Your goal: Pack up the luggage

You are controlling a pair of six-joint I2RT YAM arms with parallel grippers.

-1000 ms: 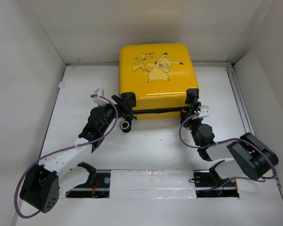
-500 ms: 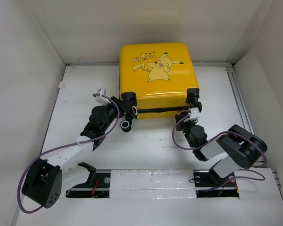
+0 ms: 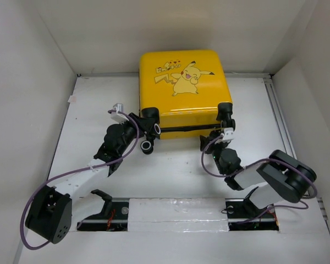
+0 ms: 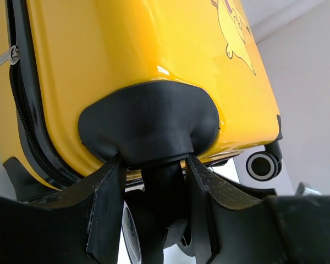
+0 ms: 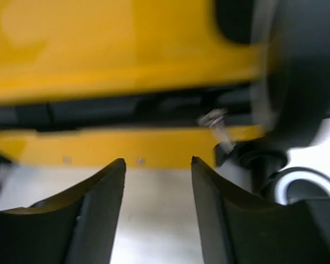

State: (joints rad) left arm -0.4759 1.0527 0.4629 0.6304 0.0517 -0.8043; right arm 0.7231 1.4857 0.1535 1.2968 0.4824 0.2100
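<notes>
Both showing: your left gripper [image 4: 153,171] is clamping the luggage [image 4: 126,49] wheel stem [image 4: 164,193], half hiding it; right gripper [image 5: 157,165] is gaping empty, zip pull [image 5: 212,118] looking v. blurry.

White table [image 3: 179,173], plain white walls [image 3: 27,71], taped strip [image 3: 176,212]

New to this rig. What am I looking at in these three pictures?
A left arm and right arm are bolted at the near edge of a white table; each ends in a two-finger pincer. The wide picture comes from a camera above and behind; the other two from wrist cameras. A closed yellow suitcase lies on the table. The left pincer grips its near-left wheel stem. The right pincer is open and empty, facing the zip.
</notes>
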